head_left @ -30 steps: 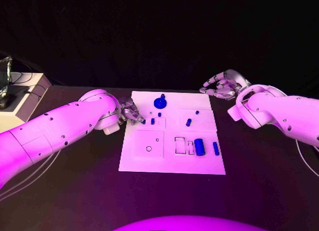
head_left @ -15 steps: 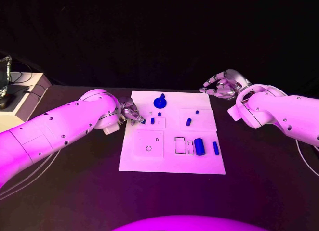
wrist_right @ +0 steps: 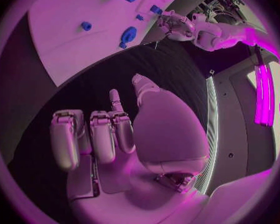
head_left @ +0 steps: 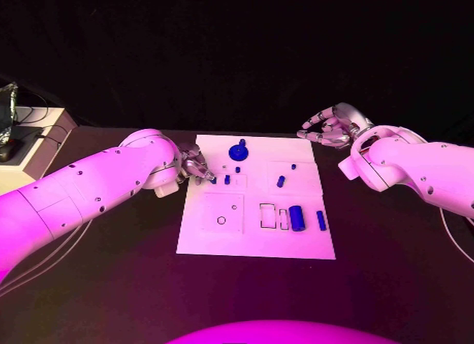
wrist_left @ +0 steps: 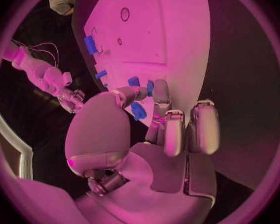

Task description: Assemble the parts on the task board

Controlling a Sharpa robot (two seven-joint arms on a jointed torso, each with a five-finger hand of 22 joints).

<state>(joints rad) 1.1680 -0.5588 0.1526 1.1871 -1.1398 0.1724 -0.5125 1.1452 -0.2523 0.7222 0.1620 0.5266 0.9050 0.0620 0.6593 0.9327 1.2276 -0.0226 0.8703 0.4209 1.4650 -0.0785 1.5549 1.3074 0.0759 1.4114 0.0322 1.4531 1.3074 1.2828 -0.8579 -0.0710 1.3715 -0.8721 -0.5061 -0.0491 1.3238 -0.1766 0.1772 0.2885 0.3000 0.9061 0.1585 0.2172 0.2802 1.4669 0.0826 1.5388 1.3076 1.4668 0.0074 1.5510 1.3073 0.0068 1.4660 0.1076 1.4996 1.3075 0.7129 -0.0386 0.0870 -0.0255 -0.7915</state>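
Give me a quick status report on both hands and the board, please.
Left hand pinching a small blue part at the task board edge. Right hand curled, empty, off the board. Nothing in the way.

Two hands at the far end of the task board

The left hand (head_left: 195, 166) sits at the task board's (head_left: 255, 240) left edge, small blue parts (head_left: 227, 180) just beyond its fingertips. The right hand (head_left: 328, 127) hangs off the board's far right corner, fingers curled with nothing in them; the large round blue part (head_left: 238, 151) lies between the two hands.
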